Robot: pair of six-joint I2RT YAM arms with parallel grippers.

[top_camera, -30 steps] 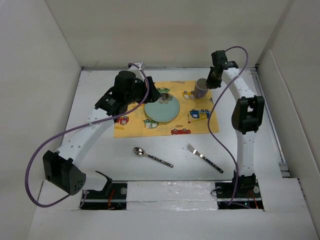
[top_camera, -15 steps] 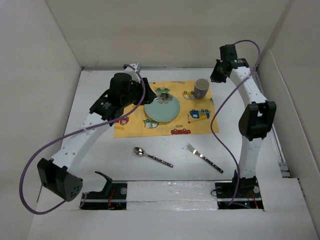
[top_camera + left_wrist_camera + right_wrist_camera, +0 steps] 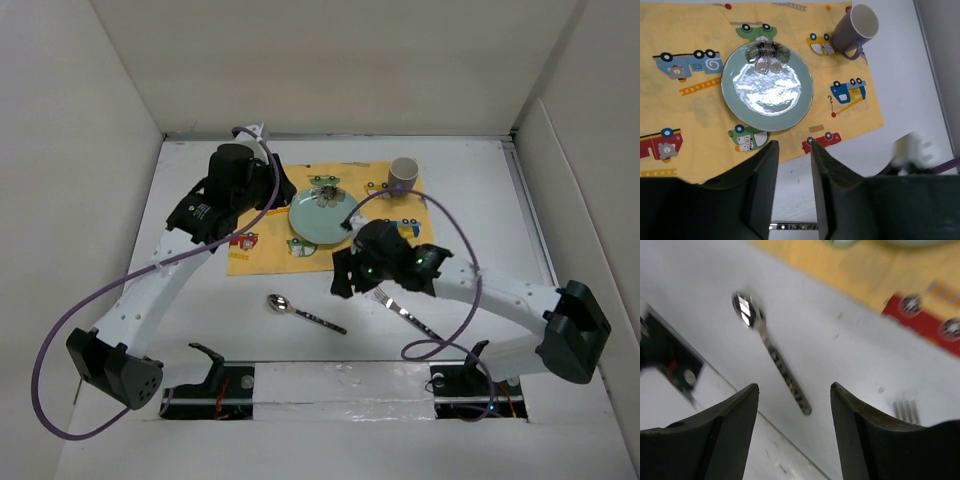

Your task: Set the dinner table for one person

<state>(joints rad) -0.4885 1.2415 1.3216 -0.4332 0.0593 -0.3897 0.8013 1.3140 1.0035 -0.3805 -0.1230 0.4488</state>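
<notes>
A green plate lies on the yellow car-print mat on the white dinner table. A purple mug stands at the mat's far right corner. A spoon and a fork lie on the bare table near the front. My left gripper is open and empty, held high left of the plate; the mug also shows there. My right gripper is open and empty, hovering above the spoon, with the fork tines to its right.
White walls edge the table on three sides. Purple cables loop from both arms. The arm bases and a slot run along the near edge. A grey flower is printed near the plate's far rim.
My right arm has swung from beside the mug at the far right down to the near middle, over the spoon and fork. My left arm has drawn back a little to the left.
</notes>
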